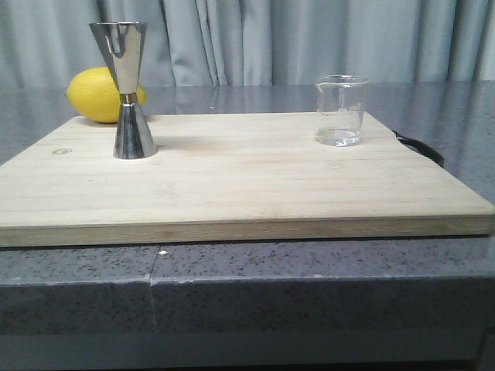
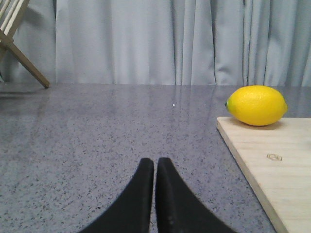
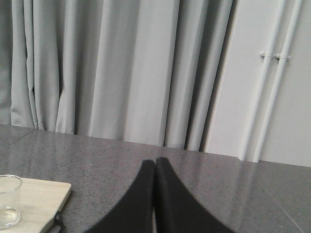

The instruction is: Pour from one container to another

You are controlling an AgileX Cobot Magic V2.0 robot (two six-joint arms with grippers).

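Here, in the front view, you are looking at the small glass beaker point(image 1: 340, 110) standing upright on the far right part of the wooden cutting board point(image 1: 247, 189), with what looks like a thin layer of clear liquid sitting at its bottom. Well apart from it, on the far left part of the same board, the steel double jigger point(image 1: 129, 90) is standing upright on its smaller cone, its wider cone opening upward. Behind the jigger, a yellow lemon point(image 1: 99, 95) is lying at the board's back left corner; in the left wrist view it appears to be resting on that corner. The board is lying flat on the grey speckled countertop point(image 1: 309, 270), and a dark strap or handle point(image 1: 421, 147) is showing at its right edge. A pale curtain point(image 1: 271, 39) is hanging behind the counter. Neither arm is appearing in the front view. In the wrist views you are seeing the left gripper point(image 2: 155, 167) closed, fingertips touching and empty, hovering over bare counter left of the board, and the right gripper point(image 3: 155, 170) likewise closed and empty, right of the board and near the beaker.
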